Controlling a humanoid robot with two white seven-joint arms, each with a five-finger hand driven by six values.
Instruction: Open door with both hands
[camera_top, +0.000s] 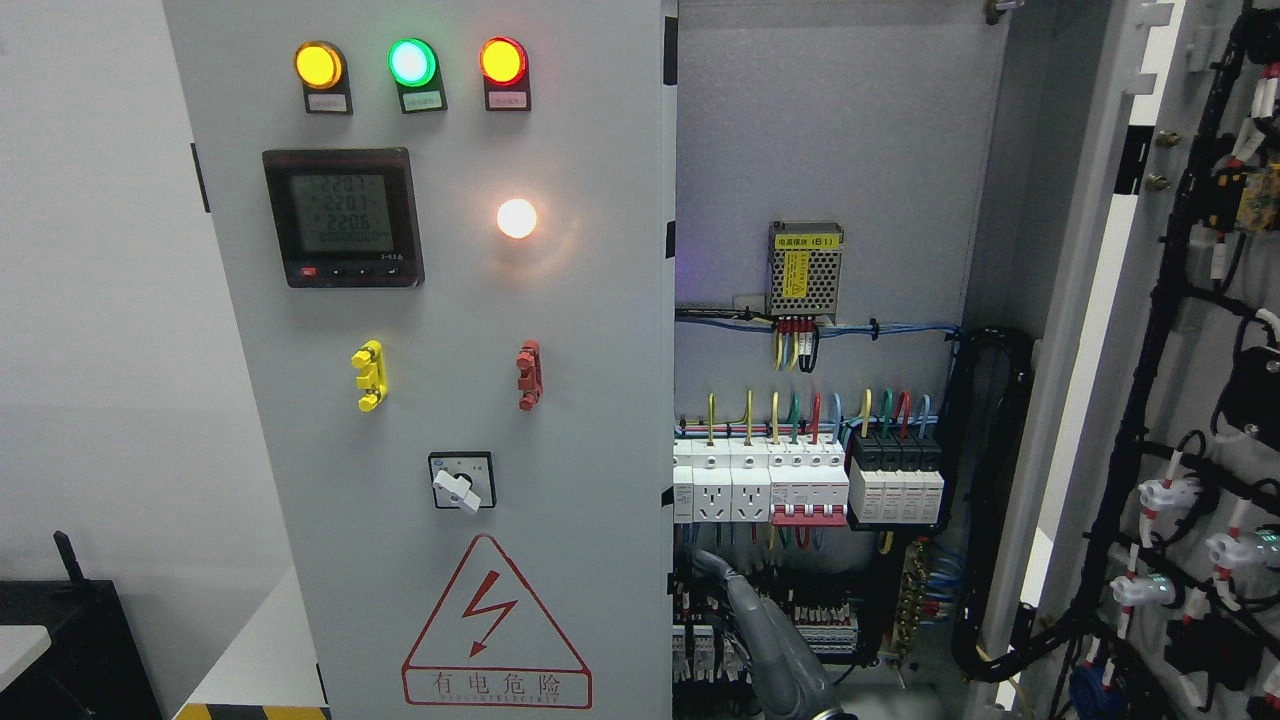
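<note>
Left door (440, 400): staying closed, lamps glowing.
Right door (1180, 400): standing swung open, wiring showing.
Robot hand (770, 640): grey finger pointing up at the breakers (810, 485); grip cannot tell.

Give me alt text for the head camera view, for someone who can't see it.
An electrical cabinet stands with its right door swung open, exposing breakers and wiring, while the left door with lit indicator lamps and a meter is closed. A grey robot finger rises from the bottom edge.

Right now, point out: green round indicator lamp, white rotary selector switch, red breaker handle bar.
green round indicator lamp (412, 62), head view, lens centre
white rotary selector switch (458, 490), head view, knob
red breaker handle bar (808, 514), head view, bar middle
</note>
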